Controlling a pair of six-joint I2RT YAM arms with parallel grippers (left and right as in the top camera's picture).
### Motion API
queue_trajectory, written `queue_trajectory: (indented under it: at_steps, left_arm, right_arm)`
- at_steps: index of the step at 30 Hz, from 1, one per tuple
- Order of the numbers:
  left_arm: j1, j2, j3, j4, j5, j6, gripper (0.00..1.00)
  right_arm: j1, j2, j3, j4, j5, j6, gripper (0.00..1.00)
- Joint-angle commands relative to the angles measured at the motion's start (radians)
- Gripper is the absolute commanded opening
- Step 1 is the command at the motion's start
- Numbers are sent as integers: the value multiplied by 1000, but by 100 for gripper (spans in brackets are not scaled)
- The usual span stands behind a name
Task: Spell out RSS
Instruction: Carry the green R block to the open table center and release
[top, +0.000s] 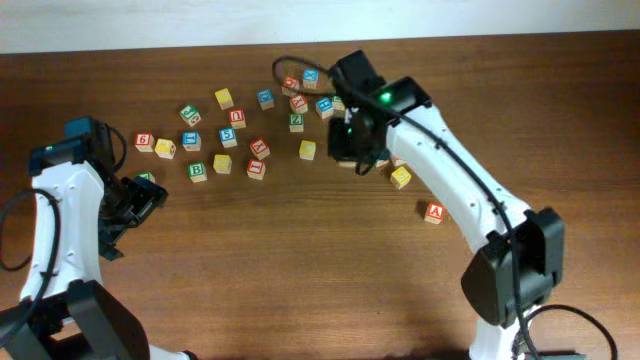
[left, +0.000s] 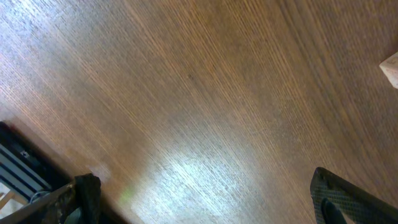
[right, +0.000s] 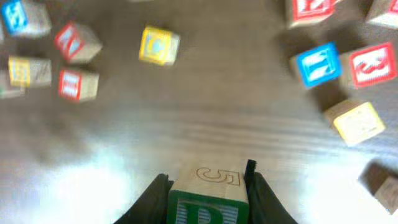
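Overhead, brown wood-grain table (top: 300, 270), white wall (top: 150, 25) beyond, right hand (right: 206, 177) gripping block (right: 202, 211)

Lettered wooden blocks (top: 260, 148): about twenty-one countable lying loose on the table (top: 300, 290) in the overhead view, most in the upper centre. A few more sit half-hidden under the right arm (top: 450, 190), so the total is uncertain.
Plus one green-faced block (right: 205, 208) clamped in the right gripper (right: 207, 177).
Stragglers: two right of centre, a yellow block (top: 401, 177) and a red A block (top: 434, 212); one green block (top: 146, 178) at far left.
Arms: two, counting the left arm (top: 60, 210).
Grippers: two, counting the left gripper (top: 145, 195).
Table: one.
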Motion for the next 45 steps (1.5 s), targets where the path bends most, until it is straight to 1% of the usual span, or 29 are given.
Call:
queue_trajectory:
  at_steps: [1, 3, 4, 6, 8, 11, 13, 14, 15, 17, 18, 19, 20, 21, 22, 25, 26, 28, 30, 31, 32, 33, 35, 37, 38, 39, 40, 43, 45]
  left_arm:
    - [3, 2, -1, -1, -1, -13, 99]
    - [3, 2, -1, -1, -1, -13, 99]
    - [3, 2, -1, -1, -1, -13, 99]
    - [3, 2, -1, -1, -1, -13, 99]
    - [3, 2, -1, -1, -1, -13, 99]
    - [3, 2, -1, -1, -2, -13, 99]
    - [3, 2, -1, -1, -1, -13, 99]
    - [3, 2, -1, -1, -1, -13, 99]
    - [3, 2, -1, -1, -1, -13, 99]
    - [3, 2, -1, -1, -2, -13, 99]
    - [3, 2, -1, -1, -1, -13, 99]
    - [3, 2, -1, -1, -1, -13, 99]
    - [3, 2, -1, -1, -2, -13, 99]
    - [3, 2, -1, -1, -1, -13, 99]
    - [3, 2, -1, -1, -2, -13, 99]
    - [3, 2, -1, -1, -1, -13, 99]
    - [3, 2, -1, -1, -1, -13, 99]
    - [3, 2, -1, -1, -1, -13, 99]
    - [3, 2, -1, -1, -1, -13, 99]
    - [3, 2, -1, -1, -1, -13, 99]
    - [3, 2, -1, -1, -1, -13, 99]
    - [3, 2, -1, -1, -1, -13, 99]
    - [3, 2, -1, -1, -1, -13, 99]
    - [3, 2, -1, -1, -1, -13, 99]
    - [3, 2, -1, -1, -2, -13, 99]
    - [3, 2, -1, -1, -1, -13, 99]
    - [3, 2, -1, -1, -1, -13, 99]
    - [3, 2, -1, -1, -1, -13, 99]
    - [3, 2, -1, -1, -1, -13, 99]
  right_arm:
    - [89, 42, -64, 51, -24, -34, 23]
    - [148, 69, -135, 186, -21, 2, 23]
    - [183, 99, -172, 256, -21, 62, 23]
    - [222, 139, -202, 315, 10, 142, 23]
    - [238, 169, -203, 314, 66, 179, 23]
    - [242, 214, -210, 320, 93, 187, 23]
    - [241, 222, -210, 317, 92, 236, 23]
    - [242, 231, -210, 317, 92, 239, 24]
    - [242, 238, -210, 312, 92, 238, 27]
    - [242, 238, -210, 306, 91, 238, 40]
    - [242, 238, -210, 306, 89, 222, 41]
    - [242, 238, -210, 306, 87, 196, 41]
    - [242, 238, -210, 306, 84, 174, 39]
    - [241, 238, -210, 306, 84, 150, 29]
    - [241, 238, -210, 306, 85, 146, 28]
    - [241, 238, -210, 312, 85, 95, 27]
    - [241, 238, -210, 312, 84, 95, 28]
    - [241, 238, -210, 314, 62, 95, 42]
    - [241, 238, -210, 314, 62, 106, 43]
    - [241, 238, -210, 313, 57, 125, 34]
    - [241, 238, -210, 313, 54, 150, 29]
    - [241, 238, -210, 314, 46, 156, 29]
    - [241, 238, -210, 314, 27, 156, 31]
    - [241, 238, -210, 314, 27, 156, 37]
    - [241, 238, -210, 314, 28, 155, 44]
    - [241, 238, -210, 314, 28, 155, 45]
    - [241, 238, -209, 315, 29, 155, 48]
    - [238, 232, -177, 309, 39, 147, 52]
    - [213, 190, -132, 291, 43, 122, 53]
